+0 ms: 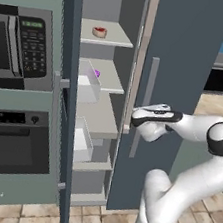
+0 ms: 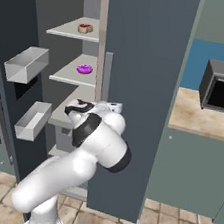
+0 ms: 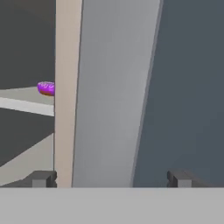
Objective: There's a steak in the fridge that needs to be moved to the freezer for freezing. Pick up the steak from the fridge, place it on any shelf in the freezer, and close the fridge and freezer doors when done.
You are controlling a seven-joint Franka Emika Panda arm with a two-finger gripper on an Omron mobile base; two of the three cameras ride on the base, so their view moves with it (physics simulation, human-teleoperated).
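The steak [image 1: 99, 31] [image 2: 85, 28] lies on the top shelf [image 1: 114, 39] of the freezer [image 1: 129, 15], the open left half of the slate-blue unit. The freezer door [image 1: 66, 86] stands swung out to the left. The fridge door [image 1: 188, 54] [image 2: 146, 63] on the right is closed. My gripper [image 1: 133, 121] [image 2: 70, 109] [image 3: 111, 178] is open at that door's left edge, level with the lower part of its grey bar handle [image 1: 149, 89] [image 3: 109, 96]. The handle stands between my spread fingertips [image 3: 41, 178], apart from them. Nothing is held.
A small purple item [image 1: 96, 73] [image 2: 84, 69] [image 3: 46, 88] sits on the second freezer shelf. Clear bins [image 1: 87, 82] [image 2: 27, 64] hang on the open door. A microwave [image 1: 17, 44] and oven [image 1: 7, 143] stand left. On the right, a counter [image 2: 199, 116] bears a dark appliance [image 2: 223, 89].
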